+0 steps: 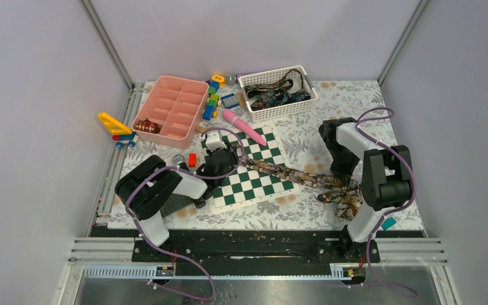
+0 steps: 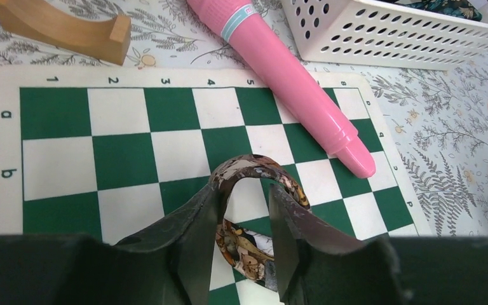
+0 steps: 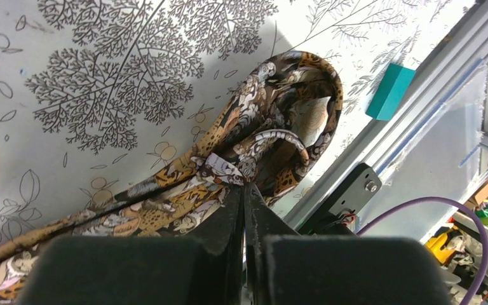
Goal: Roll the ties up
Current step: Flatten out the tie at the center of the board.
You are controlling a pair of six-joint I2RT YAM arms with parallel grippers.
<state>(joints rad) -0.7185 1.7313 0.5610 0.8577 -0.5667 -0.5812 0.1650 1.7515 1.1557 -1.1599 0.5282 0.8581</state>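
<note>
Over the chessboard [image 2: 127, 152] our left pincer [image 2: 246, 190] gapes around the tie [image 2: 254, 164]; we fear our right pincer [image 3: 244, 187], clenched on it, could tug the fold loose.

Printed coordinates run along the pale border of the chessboard [image 2: 0, 159] lying ahead of the left gripper [image 2: 246, 189]. On the far edge, beyond the fingertips, the numbers 1, 2, 3, 4 and 5 read from left to right, with an 8 further right, past the pink tool [image 2: 292, 76]. On the border to the gripper's left, the letters a and b lie turned sideways. The marks on the right border are too small to read, as is the pale blue band on the pink tool.
</note>
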